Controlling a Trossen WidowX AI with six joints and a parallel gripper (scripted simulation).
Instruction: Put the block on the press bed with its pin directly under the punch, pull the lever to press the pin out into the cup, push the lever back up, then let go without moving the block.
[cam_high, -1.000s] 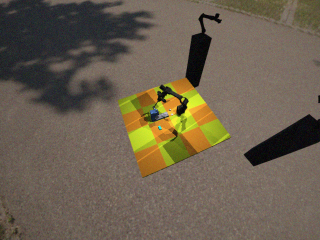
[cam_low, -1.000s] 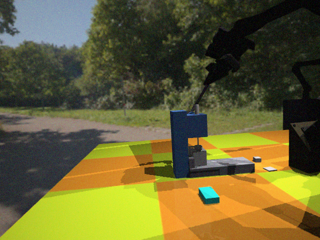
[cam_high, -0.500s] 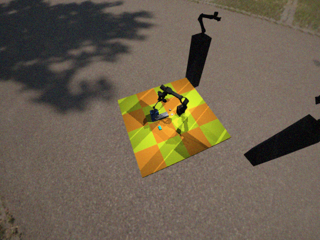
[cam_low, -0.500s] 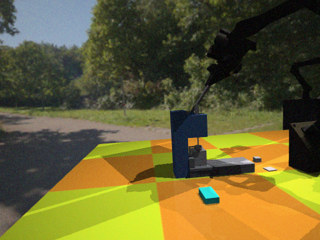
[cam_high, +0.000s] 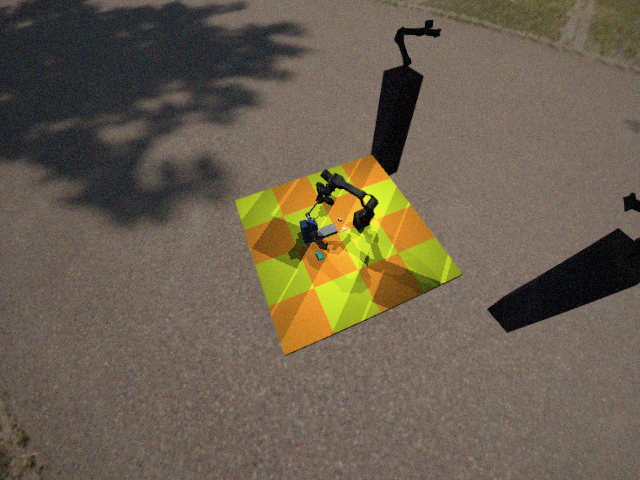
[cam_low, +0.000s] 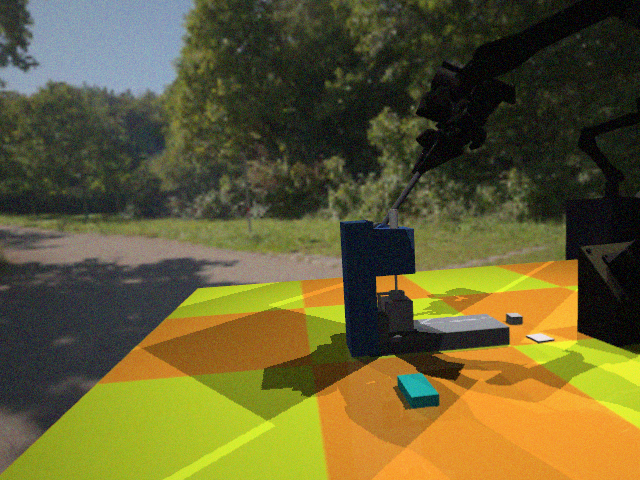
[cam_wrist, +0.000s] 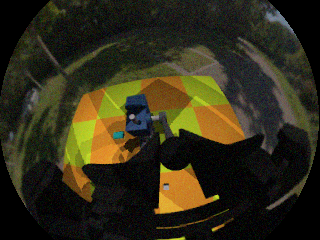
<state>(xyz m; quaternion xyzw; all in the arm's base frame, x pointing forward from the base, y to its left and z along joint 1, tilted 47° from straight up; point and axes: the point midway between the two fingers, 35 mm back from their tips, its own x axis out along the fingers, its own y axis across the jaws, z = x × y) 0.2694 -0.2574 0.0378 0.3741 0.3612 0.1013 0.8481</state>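
The blue press (cam_high: 308, 230) (cam_low: 359, 289) (cam_wrist: 137, 106) stands on the checkered mat. Its grey bed (cam_high: 327, 230) (cam_low: 465, 333) extends towards the arm's base. A grey block (cam_low: 398, 315) stands upright on the bed inside the press opening, and the thin punch (cam_low: 396, 282) reaches down to its top. The lever (cam_low: 405, 192) (cam_wrist: 165, 125) slants up from the press head to my gripper (cam_high: 318, 200) (cam_low: 424, 161) (cam_wrist: 168, 134). My gripper is shut on the lever's end, above the press. The pin and the cup cannot be made out.
A teal brick (cam_high: 319, 255) (cam_low: 417, 390) (cam_wrist: 118, 135) lies beside the press. A small grey cube (cam_low: 513, 318) and a flat white tile (cam_low: 540, 337) lie past the bed's end, near the arm's base. Dark pedestals with other arms stand beyond the mat.
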